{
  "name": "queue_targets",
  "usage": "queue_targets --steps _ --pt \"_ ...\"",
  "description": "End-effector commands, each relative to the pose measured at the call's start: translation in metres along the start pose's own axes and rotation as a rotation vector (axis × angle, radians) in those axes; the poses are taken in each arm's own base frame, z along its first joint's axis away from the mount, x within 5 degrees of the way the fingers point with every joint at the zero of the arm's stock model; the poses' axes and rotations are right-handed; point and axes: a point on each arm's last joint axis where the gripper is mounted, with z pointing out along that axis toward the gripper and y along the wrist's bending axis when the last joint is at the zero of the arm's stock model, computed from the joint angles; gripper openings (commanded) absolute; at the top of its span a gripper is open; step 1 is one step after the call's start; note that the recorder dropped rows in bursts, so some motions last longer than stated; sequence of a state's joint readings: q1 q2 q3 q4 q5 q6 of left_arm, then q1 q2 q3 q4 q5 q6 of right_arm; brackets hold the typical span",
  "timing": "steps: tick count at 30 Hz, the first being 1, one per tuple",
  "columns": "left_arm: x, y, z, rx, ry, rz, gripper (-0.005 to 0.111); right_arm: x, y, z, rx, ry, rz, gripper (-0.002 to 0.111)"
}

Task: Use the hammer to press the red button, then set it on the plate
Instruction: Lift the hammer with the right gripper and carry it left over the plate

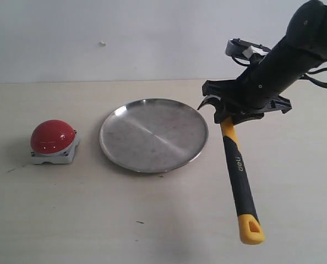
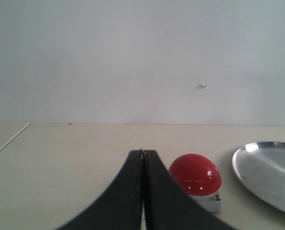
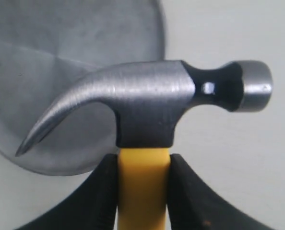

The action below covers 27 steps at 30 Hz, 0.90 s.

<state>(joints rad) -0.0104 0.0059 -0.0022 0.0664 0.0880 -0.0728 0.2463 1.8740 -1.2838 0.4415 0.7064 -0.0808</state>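
The hammer (image 1: pixel 238 168) is to the right of the plate (image 1: pixel 152 135), its yellow-and-black handle pointing toward the front edge. My right gripper (image 1: pixel 229 116) is shut on the yellow neck just below the dark steel head (image 3: pixel 147 100). In the right wrist view the fingers (image 3: pixel 101 187) press both sides of the handle, and the claw reaches over the plate's rim (image 3: pixel 61 57). The hammer is lifted off the table. The red button (image 1: pixel 52 136) sits left of the plate. My left gripper (image 2: pixel 143 154) is shut on nothing, with the button (image 2: pixel 195 173) just beyond it.
The light wooden table (image 1: pixel 152 220) meets a plain white wall at the back. The plate's edge (image 2: pixel 267 172) shows beside the button in the left wrist view. The left arm is out of the exterior view. Black cables (image 1: pixel 323 77) hang behind the right arm.
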Motion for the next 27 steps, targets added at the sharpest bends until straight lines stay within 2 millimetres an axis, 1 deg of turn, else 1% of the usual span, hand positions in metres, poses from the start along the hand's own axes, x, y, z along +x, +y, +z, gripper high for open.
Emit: queue_targets --steps 1,7,9,12,13,14,15,21,27 --pt "0.000 0.000 0.000 -0.002 -0.006 -0.007 0.000 0.010 0.014 -0.020 -0.172 -0.135 -0.021 0.000" --pt "0.000 0.000 0.000 -0.002 -0.006 -0.007 0.000 0.030 0.029 -0.036 -0.415 -0.258 0.005 0.000" --pt "0.000 0.000 0.000 -0.002 -0.006 -0.007 0.000 0.038 0.033 -0.038 -0.501 -0.273 0.000 0.000" --pt "0.000 0.000 0.000 -0.002 -0.006 -0.007 0.000 0.044 0.038 -0.042 -0.636 -0.321 0.033 0.000" --pt "0.000 0.000 0.000 -0.002 -0.006 -0.007 0.000 0.048 0.040 -0.041 -0.668 -0.324 0.014 0.000" --pt "0.000 0.000 0.000 -0.002 -0.006 -0.007 0.000 0.054 0.042 -0.039 -0.678 -0.315 -0.025 0.000" --pt "0.000 0.000 0.000 -0.002 -0.006 -0.007 0.000 0.055 0.044 -0.039 -0.679 -0.315 -0.039 0.000" --pt "0.000 0.000 0.000 -0.002 -0.006 -0.007 0.000 0.066 0.064 -0.031 -0.666 -0.280 -0.079 0.000" --pt "0.000 0.000 0.000 -0.002 -0.006 -0.007 0.000 0.073 0.088 -0.032 -0.695 -0.268 -0.152 0.000"
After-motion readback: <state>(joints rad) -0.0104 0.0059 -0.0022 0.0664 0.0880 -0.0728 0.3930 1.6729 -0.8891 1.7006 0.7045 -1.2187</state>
